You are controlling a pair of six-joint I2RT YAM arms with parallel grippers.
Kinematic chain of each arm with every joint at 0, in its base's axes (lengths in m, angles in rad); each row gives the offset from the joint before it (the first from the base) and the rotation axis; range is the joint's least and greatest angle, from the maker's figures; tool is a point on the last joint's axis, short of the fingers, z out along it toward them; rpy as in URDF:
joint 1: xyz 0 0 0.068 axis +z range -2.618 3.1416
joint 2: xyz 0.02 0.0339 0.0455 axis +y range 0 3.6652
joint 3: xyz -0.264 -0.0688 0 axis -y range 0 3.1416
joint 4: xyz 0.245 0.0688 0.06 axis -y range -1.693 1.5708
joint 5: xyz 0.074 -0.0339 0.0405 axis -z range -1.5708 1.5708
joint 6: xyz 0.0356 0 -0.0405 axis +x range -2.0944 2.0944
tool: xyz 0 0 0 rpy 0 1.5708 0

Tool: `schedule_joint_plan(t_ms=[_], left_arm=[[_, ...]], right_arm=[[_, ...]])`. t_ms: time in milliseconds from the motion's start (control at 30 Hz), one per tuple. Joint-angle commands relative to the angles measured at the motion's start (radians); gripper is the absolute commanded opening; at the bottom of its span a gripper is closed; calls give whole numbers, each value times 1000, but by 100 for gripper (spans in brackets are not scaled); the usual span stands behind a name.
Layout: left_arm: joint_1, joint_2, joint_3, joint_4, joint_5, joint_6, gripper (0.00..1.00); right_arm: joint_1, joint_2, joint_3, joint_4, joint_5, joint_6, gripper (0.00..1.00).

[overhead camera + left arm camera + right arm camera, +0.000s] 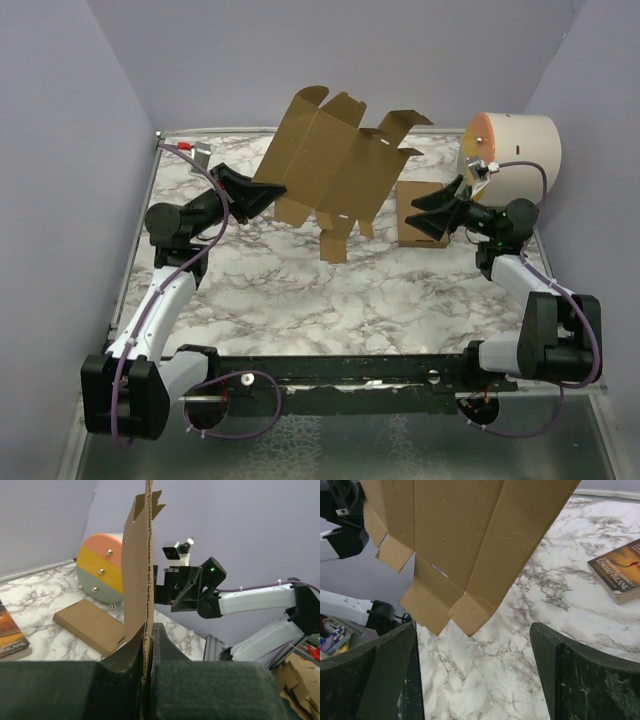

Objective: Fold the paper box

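Note:
The paper box (335, 165) is a wide brown die-cut cardboard sheet with flaps and tabs, held tilted in the air above the back of the table. My left gripper (268, 192) is shut on its lower left edge. In the left wrist view the sheet (137, 565) stands edge-on, pinched between the jaws of that gripper (150, 630). My right gripper (418, 215) is open and empty, just right of the sheet and pointing at it. In the right wrist view the sheet's underside (465, 530) hangs above and ahead of the open gripper (473, 645), not touching it.
A smaller slim brown carton (415, 195) lies flat behind the right gripper; it also shows in the left wrist view (90, 625). A round pastel drawer unit (510, 150) stands at the back right. A book (620, 567) lies on the marble table (300, 300). Walls enclose three sides.

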Motion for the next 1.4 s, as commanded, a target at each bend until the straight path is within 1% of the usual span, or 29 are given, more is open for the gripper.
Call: schedule_joint_plan(t_ms=[0, 200, 267, 433, 533, 933, 1033, 1200, 1367], left_arm=[[-54, -41, 1, 37, -95, -43, 0], [-95, -42, 1, 43, -125, -53, 0], [-106, -40, 0, 49, -131, -55, 0], [-132, -35, -11, 55, -145, -57, 0], [-141, -29, -17, 56, -151, -58, 0], [-175, -32, -29, 65, -171, -66, 0], [-182, -33, -34, 71, -176, -68, 0], [-192, -30, -40, 77, -185, -70, 0], [-197, -29, -46, 78, -193, -69, 0]], right_arm=[[21, 8, -2, 80, 66, 105, 100], [25, 30, 6, 44, 98, 123, 100], [25, 30, 10, 46, 96, 131, 96], [25, -3, 13, 71, 80, 136, 84], [25, -27, 8, 78, 86, 134, 80], [25, -30, 6, 70, 97, 144, 74], [25, -36, 5, 75, 98, 149, 70], [25, -47, 0, 84, 100, 151, 58], [25, -60, -4, 84, 105, 150, 51]])
